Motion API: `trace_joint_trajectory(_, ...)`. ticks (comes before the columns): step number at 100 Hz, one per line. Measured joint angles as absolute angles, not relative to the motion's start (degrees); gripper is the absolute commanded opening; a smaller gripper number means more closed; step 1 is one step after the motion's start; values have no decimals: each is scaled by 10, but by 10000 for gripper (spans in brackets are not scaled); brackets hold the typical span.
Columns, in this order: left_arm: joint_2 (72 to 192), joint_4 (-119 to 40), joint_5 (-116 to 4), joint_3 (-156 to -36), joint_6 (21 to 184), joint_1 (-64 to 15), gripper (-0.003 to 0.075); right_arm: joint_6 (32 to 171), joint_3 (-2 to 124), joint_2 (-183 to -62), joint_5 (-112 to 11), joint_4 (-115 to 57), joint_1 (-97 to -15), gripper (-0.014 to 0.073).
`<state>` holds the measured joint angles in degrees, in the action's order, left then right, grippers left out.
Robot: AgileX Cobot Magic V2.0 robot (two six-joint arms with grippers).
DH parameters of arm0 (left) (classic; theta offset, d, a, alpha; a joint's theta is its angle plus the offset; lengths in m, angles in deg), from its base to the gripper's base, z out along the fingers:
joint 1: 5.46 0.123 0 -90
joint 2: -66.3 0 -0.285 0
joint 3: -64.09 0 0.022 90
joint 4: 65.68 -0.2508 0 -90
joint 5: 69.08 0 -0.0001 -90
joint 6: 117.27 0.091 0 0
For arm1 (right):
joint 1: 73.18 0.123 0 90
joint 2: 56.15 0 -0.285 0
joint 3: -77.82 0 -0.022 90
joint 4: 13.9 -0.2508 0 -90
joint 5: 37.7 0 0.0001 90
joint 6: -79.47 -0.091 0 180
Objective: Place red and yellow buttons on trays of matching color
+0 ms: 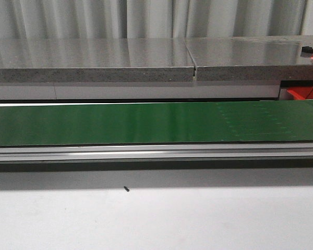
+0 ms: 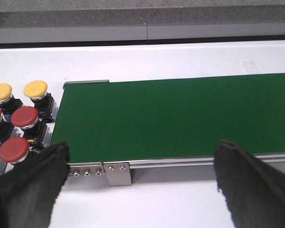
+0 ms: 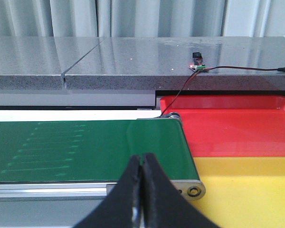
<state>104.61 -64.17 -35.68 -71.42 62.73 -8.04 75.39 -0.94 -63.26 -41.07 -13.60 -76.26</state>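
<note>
Here the left end effector (image 2: 142, 183) is spread apart by the green belt (image 2: 180, 116); the right end effector (image 3: 141, 190) is pressed together.

Left gripper (image 2: 142, 183) with jaws spread wide apart; right gripper (image 3: 141, 190) with jaws pressed together, empty.

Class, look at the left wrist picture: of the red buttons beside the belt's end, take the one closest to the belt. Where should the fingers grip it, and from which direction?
Grip the red button by its domed cap, coming from above. The cap stands proud of its dark base, while neighbouring buttons crowd that base, so probably only the cap's rim offers room. The left gripper is open wide enough to straddle it.
</note>
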Motion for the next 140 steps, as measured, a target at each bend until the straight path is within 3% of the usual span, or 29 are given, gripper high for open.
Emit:
trace_joint_trajectory(11, 1056, -642, -362, -724, 606, -80, 650, 754, -9, -633, -411, -136, -763, -91)
trace_joint_trajectory(45, 1168, -642, -267, -816, 517, -55, 648, 754, -9, -633, -411, -136, -763, -91)
trace_joint_trajectory(95, 1289, -640, -145, -866, 482, 126, 648, 754, -9, -633, -411, -136, -763, -91)
trace_joint_trajectory(140, 1412, -637, -144, -867, 481, 236, 648, 754, -9, -633, -411, -136, -763, -91)
